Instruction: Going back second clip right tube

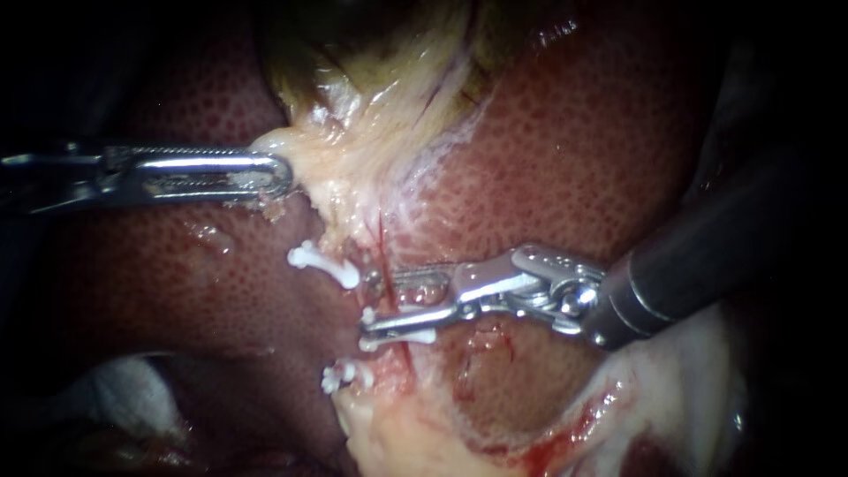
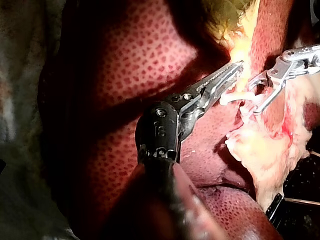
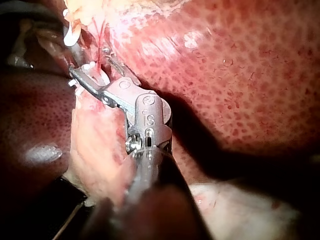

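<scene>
Right instrument (image 1: 371, 303) is standing open-jawed astride the tube (image 1: 382, 243), with the clip (image 1: 415, 336) lying against its lower jaw.
The tube is running up-and-down while the jaws are lying crossways to it, so the way clear, I judge, is straight back along the shaft, rightward. The left instrument (image 1: 281, 174) is clenching pale tissue (image 1: 353, 159), well apart from the clip.

Light sits bright on the centre of the endoscope view; its edges sink into black. Glare flashes off the left instrument (image 1: 281, 172) and right instrument (image 1: 375, 305), and the tissue (image 1: 389, 132) shines wet. In both wrist views deep shadows cross the liver (image 3: 240, 75).
</scene>
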`<state>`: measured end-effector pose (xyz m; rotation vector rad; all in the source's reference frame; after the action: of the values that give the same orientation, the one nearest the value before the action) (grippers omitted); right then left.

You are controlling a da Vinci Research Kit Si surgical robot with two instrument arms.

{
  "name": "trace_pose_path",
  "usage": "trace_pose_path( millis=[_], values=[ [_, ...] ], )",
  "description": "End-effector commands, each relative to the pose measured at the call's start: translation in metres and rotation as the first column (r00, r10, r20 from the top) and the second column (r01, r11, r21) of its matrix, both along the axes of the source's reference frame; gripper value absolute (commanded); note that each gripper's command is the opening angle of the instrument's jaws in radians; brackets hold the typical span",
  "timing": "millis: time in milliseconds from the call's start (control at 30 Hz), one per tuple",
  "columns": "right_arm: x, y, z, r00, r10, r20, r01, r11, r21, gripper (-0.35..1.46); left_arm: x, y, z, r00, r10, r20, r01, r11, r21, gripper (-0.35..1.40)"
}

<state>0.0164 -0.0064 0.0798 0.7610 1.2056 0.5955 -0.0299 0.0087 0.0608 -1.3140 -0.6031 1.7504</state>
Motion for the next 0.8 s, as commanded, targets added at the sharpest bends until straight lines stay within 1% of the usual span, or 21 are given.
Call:
trace_pose_path(
  millis=[33, 67, 167, 267, 400, 533, 667, 800],
  values=[
    [-0.0001, 0.0000, -0.0001, 1.0000, -0.001, -0.001, 0.001, 1.000, 0.003, 0.49, 0.0000, 0.0000, 0.0000, 1.0000, 0.000, 0.000, 0.000, 1.000, 0.000, -0.35],
    [-0.0002, 0.0000, -0.0001, 1.0000, -0.004, -0.003, 0.004, 1.000, 0.004, 0.49, 0.0001, 0.0000, 0.0000, 1.0000, 0.000, 0.000, 0.000, 1.000, 0.000, -0.35],
    [-0.0010, -0.0002, -0.0003, 0.9993, -0.031, -0.020, 0.031, 1.000, 0.003, 0.49, 0.0001, 0.0001, 0.0000, 1.0000, 0.001, 0.001, -0.001, 1.000, 0.000, -0.35],
    [-0.0023, -0.0005, -0.0010, 0.9982, -0.054, -0.027, 0.054, 0.999, 0.002, 0.50, 0.0002, 0.0001, 0.0001, 1.0000, 0.001, 0.001, -0.001, 1.000, 0.000, -0.35],
    [-0.0044, -0.0003, -0.0025, 0.9954, -0.096, -0.007, 0.096, 0.994, -0.044, 0.50, 0.0003, 0.0001, 0.0002, 1.0000, 0.002, 0.001, -0.002, 1.000, 0.000, -0.35],
    [-0.0065, 0.0007, -0.0047, 0.9933, -0.115, 0.007, 0.115, 0.989, -0.098, 0.50, 0.0004, 0.0003, 0.0005, 1.0000, 0.002, 0.002, -0.002, 1.000, 0.000, -0.35],
    [-0.0082, 0.0022, -0.0075, 0.9907, -0.134, 0.026, 0.136, 0.976, -0.171, 0.50, 0.0005, 0.0003, 0.0006, 1.0000, 0.003, 0.002, -0.003, 1.000, 0.000, -0.35],
    [-0.0098, 0.0038, -0.0103, 0.9906, -0.134, 0.030, 0.137, 0.967, -0.217, 0.50, 0.0005, 0.0003, 0.0006, 1.0000, 0.003, 0.002, -0.003, 1.000, 0.000, -0.35]
  ],
)
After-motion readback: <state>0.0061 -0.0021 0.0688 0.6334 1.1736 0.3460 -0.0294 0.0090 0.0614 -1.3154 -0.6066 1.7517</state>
